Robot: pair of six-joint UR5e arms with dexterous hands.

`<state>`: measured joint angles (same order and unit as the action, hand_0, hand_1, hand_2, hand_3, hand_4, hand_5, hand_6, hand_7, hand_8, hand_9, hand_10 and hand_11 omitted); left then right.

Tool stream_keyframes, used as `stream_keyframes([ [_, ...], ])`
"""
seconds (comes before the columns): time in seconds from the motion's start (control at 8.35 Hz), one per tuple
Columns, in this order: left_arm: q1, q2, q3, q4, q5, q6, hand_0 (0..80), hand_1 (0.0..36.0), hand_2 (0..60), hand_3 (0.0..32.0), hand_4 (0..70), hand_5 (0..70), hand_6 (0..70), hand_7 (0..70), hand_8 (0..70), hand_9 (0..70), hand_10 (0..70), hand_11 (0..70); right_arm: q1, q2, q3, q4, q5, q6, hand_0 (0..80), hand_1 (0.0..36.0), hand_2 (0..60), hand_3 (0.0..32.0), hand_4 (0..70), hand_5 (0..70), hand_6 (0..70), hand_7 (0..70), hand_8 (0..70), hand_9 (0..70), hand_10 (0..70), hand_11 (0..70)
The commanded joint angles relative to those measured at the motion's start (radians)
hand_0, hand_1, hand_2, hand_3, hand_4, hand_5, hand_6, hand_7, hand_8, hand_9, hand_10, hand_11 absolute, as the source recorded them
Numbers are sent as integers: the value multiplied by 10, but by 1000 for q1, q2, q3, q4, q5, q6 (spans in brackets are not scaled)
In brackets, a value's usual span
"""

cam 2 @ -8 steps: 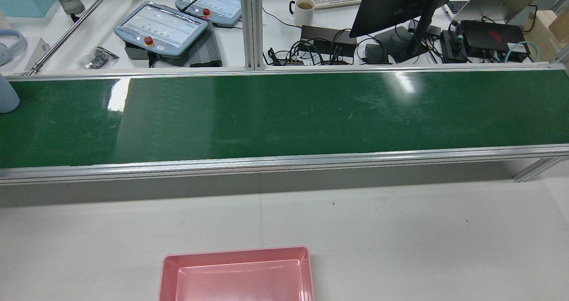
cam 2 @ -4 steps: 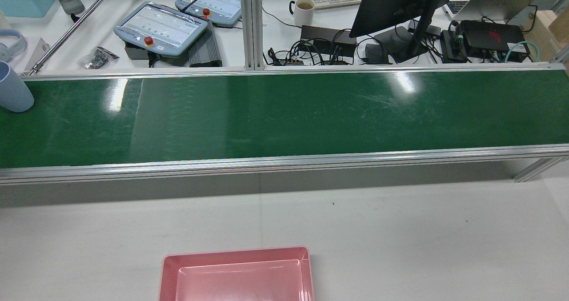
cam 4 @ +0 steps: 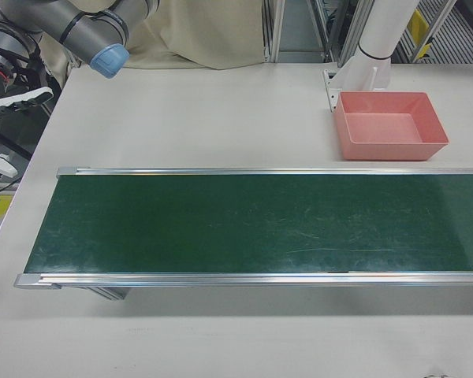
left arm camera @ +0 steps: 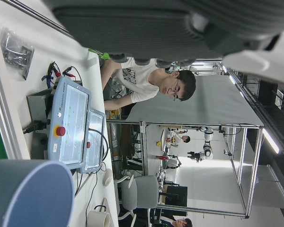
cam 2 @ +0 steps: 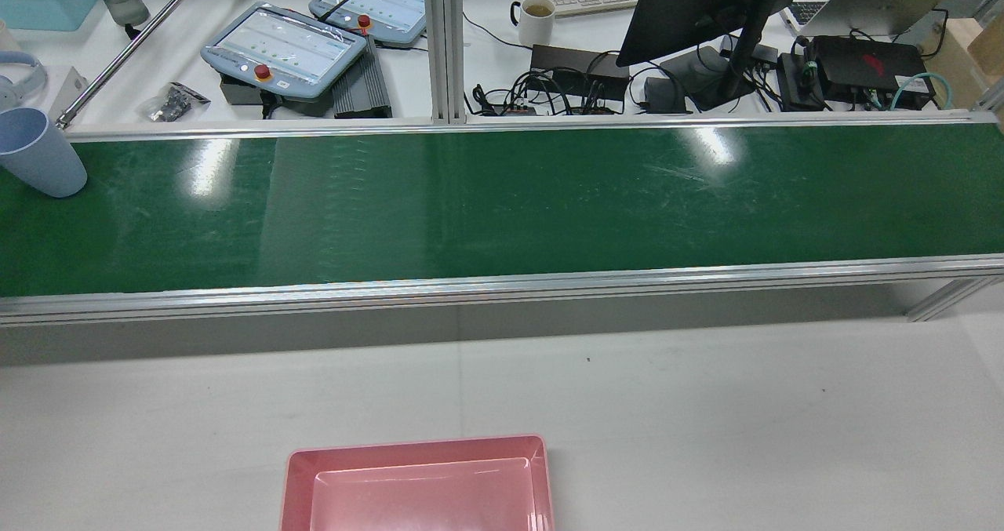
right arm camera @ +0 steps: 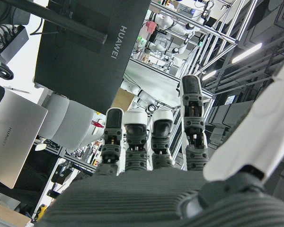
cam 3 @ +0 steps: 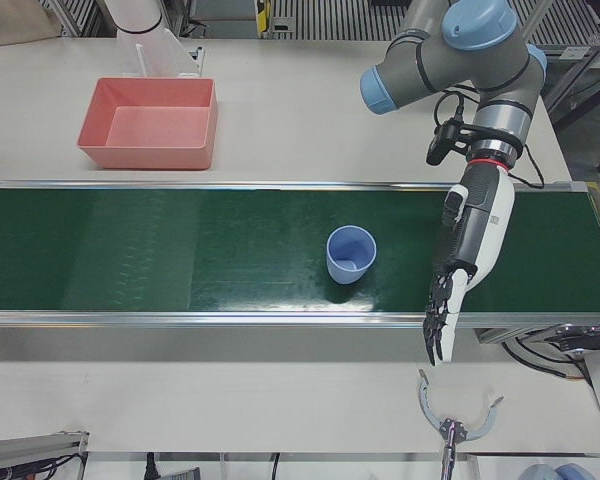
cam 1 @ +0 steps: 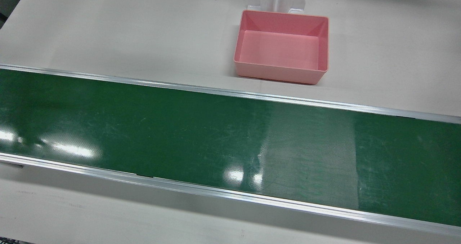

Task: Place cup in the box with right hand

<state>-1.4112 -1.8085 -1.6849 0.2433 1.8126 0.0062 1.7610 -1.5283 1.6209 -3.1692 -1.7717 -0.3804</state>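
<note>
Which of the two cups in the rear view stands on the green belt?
The pale blue cup at the belt's left end; the white mug stands on the desk beyond.

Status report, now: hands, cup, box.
Left hand open, hanging beside belt. Right hand open, holding nothing. Cup upright on belt. Box empty, path clear.

1. You had the cup [cam 3: 351,254] upright on the belt [cam 3: 230,250], near the belt's end on the robot's left side.
2. Your left hand [cam 3: 460,255] hung over that same end of the belt, just beside the cup and apart from it, fingers straight and pointing toward the operators' edge.
3. The box [cam 3: 148,123] sat on the table [cam 3: 300,110] behind the belt, on the robot's side, well apart from the cup.
4. Nothing lay in the box.
5. Your right hand [right arm camera: 151,161] showed in its own camera, fingers extended.
</note>
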Motion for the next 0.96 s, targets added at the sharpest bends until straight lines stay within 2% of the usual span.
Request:
stream_keyframes([
  [0.0, 0, 0, 1, -1, -1, 0, 0, 0, 0, 0, 0, 0, 0, 0, 0, 0, 0, 0, 0, -1, 1, 0, 0, 0, 431, 0, 0, 0, 371, 57, 325, 700, 499, 700, 201, 285],
  [0.36, 0, 0, 1, 1, 1, 0, 0, 0, 0, 0, 0, 0, 0, 0, 0, 0, 0, 0, -3, -1, 4, 0, 0, 0, 431, 0, 0, 0, 348, 58, 320, 700, 497, 700, 198, 281],
  [0.6, 0, 0, 1, -1, 1, 0, 0, 0, 0, 0, 0, 0, 0, 0, 0, 0, 0, 0, -12, -1, 4, 0, 0, 0, 431, 0, 0, 0, 354, 58, 320, 700, 497, 700, 199, 283],
  [0.84, 0, 0, 1, 1, 1, 0, 0, 0, 0, 0, 0, 0, 0, 0, 0, 0, 0, 0, -23, 0, 8, 0, 0, 0, 430, 0, 0, 0, 391, 57, 330, 700, 504, 700, 205, 290],
])
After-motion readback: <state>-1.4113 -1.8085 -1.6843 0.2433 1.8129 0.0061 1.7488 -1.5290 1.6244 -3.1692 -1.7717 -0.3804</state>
